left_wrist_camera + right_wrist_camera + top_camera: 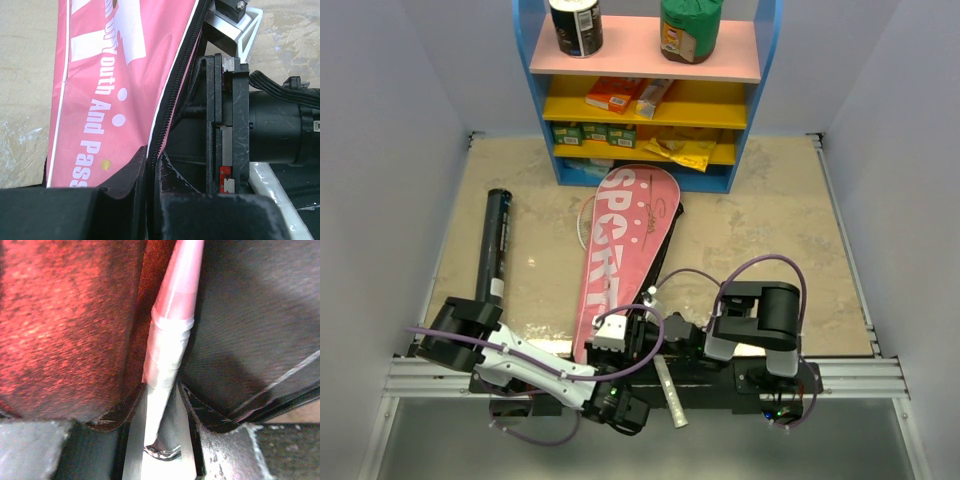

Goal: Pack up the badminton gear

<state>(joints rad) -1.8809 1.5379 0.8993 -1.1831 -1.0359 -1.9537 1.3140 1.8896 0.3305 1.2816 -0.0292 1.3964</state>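
Note:
The large pink racket bag point(620, 240) with white lettering lies diagonally from the shelf unit down to the arm bases. My left gripper point(610, 385) is at its near end. In the left wrist view the left gripper point(151, 172) is shut on the black zipper edge of the bag point(110, 75). My right gripper point(635, 335) reaches in from the right. In the right wrist view the right gripper point(161, 390) is part open around a racket's white handle point(167, 350), whose pink shaft runs into the bag's dark red inside. A white handle point(667, 388) sticks out towards the bases. A long black tube point(495, 245) lies at the left.
The blue and yellow shelf unit point(640, 100) stands at the back, with small boxes on its shelves and two cans on top. A thin white loop point(583, 225) shows at the bag's left edge. Grey walls close in both sides. An aluminium rail point(840, 375) runs along the near edge.

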